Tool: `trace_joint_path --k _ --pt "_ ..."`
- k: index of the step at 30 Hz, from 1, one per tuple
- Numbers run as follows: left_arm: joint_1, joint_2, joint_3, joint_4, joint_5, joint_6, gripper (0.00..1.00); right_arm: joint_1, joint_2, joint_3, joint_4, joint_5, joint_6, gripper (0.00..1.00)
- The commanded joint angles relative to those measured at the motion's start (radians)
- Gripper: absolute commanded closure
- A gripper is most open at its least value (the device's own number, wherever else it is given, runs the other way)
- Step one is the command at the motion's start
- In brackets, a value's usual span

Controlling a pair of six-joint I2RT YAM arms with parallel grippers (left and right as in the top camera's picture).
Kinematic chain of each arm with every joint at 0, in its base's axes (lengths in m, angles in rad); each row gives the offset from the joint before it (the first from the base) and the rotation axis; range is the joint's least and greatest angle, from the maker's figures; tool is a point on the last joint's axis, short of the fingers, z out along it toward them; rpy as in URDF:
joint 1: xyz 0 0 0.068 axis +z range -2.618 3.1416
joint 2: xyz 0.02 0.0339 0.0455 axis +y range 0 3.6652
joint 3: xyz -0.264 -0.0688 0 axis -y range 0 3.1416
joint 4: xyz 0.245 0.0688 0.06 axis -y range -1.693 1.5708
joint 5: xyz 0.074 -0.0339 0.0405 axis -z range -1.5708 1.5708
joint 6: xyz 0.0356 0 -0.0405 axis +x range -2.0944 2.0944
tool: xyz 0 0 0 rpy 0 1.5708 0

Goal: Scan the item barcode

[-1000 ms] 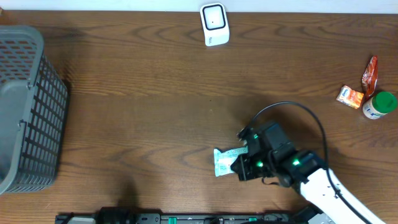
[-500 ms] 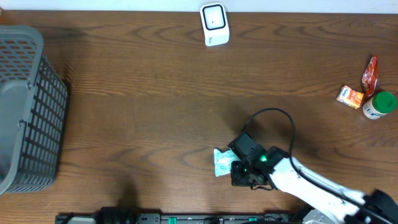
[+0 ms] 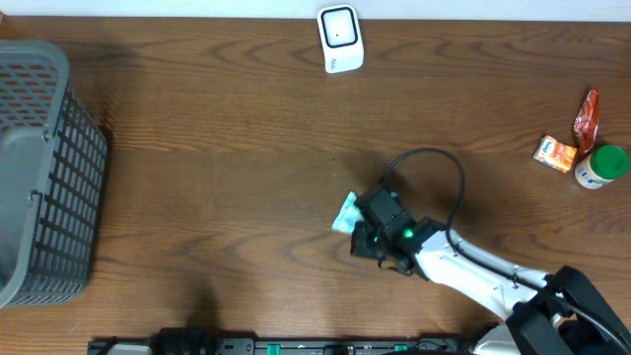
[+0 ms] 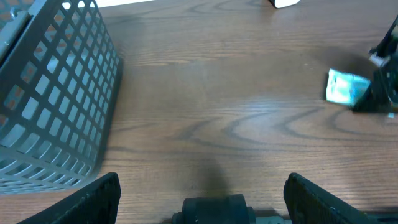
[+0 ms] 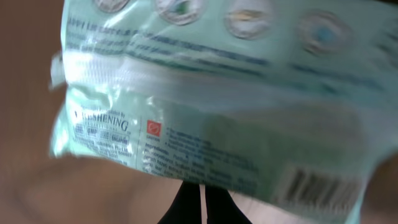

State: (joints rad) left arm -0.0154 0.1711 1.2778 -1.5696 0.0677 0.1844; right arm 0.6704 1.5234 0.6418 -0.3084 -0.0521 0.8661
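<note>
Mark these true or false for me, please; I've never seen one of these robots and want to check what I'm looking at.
1. The right gripper is shut on a pale green packet. True.
2. The packet lies inside the grey basket. False: the right gripper holds it, well away from the basket on the left.
3. A barcode shows on the packet in the right wrist view. True.
4. The left gripper holds the white scanner. False: it is open and empty, and the scanner stands at the far edge of the table.
5. A green-capped bottle stands near the right edge. True.
</note>
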Motion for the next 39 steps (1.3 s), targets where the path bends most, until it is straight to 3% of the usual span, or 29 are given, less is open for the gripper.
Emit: trace_joint_path --k 1,7,10,13,16,22,27,33,36,39 --pt "-0.004 -0.002 0.002 -0.001 -0.009 0.01 0.16 -0.061 0.013 0.042 0.066 0.195 0.09 0.99" --pt "-0.004 -0.002 0.002 -0.001 -0.009 0.01 0.16 -0.109 0.012 0.045 0.364 0.089 0.042 0.99" --pt "-0.004 -0.002 0.002 -0.001 -0.009 0.01 0.16 -0.106 0.013 0.045 0.361 0.116 0.033 0.99" --pt "-0.004 -0.002 0.002 -0.001 -0.009 0.01 0.16 -0.117 0.013 0.045 0.303 0.275 0.023 0.95" --pt "-0.004 -0.002 0.002 -0.001 -0.009 0.01 0.16 -0.162 0.014 0.045 0.286 0.38 -0.03 0.99" --pt "-0.004 -0.002 0.002 -0.001 -0.009 0.01 0.16 -0.328 0.029 0.045 0.343 0.362 -0.084 0.99" --pt "-0.004 -0.002 0.002 -0.001 -0.009 0.01 0.16 -0.426 0.106 0.045 0.363 0.252 -0.103 0.99" --pt "-0.004 -0.002 0.002 -0.001 -0.009 0.01 0.16 -0.427 0.245 0.045 0.455 0.063 -0.142 0.99" --pt "-0.004 -0.002 0.002 -0.001 -0.009 0.01 0.16 -0.42 0.252 0.045 0.425 -0.039 -0.152 0.99" --pt "-0.004 -0.002 0.002 -0.001 -0.009 0.01 0.16 -0.42 0.211 0.045 0.319 -0.269 -0.151 0.99"
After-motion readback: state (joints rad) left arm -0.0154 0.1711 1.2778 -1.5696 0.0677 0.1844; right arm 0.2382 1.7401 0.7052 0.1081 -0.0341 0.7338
